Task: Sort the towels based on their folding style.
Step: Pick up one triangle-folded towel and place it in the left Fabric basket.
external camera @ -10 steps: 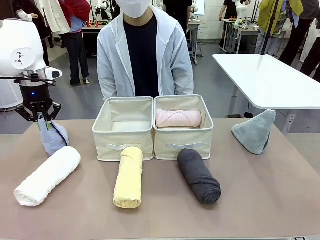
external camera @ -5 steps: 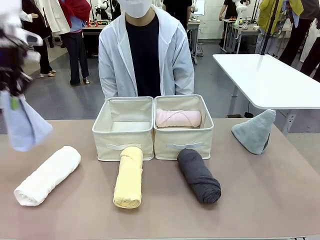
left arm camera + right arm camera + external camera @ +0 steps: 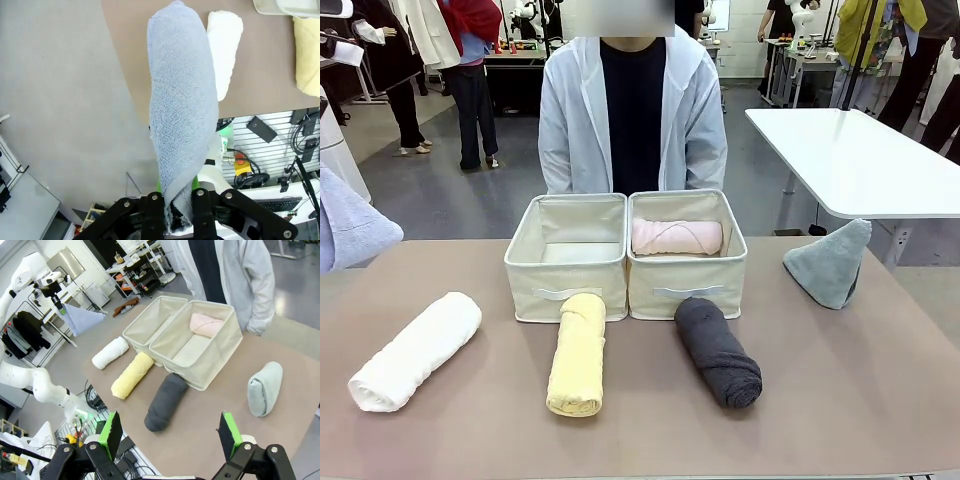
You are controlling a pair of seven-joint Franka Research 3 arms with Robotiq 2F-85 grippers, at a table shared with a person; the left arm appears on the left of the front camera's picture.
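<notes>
Near the table's left edge, left gripper pinches the blue towel, empty bin rightward; right gripper gapes, holding nothing.

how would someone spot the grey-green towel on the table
On the brown table, find the right-hand cream bin with a pink roll inside. Beyond it, toward the robot's right, the grey-green towel stands alone. It is folded into a pointed cone, while its nearest neighbour, the charcoal towel, is a cylinder roll.

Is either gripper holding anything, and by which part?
The left gripper pinches the light blue towel by one end. The right gripper is open and holds nothing.
</notes>
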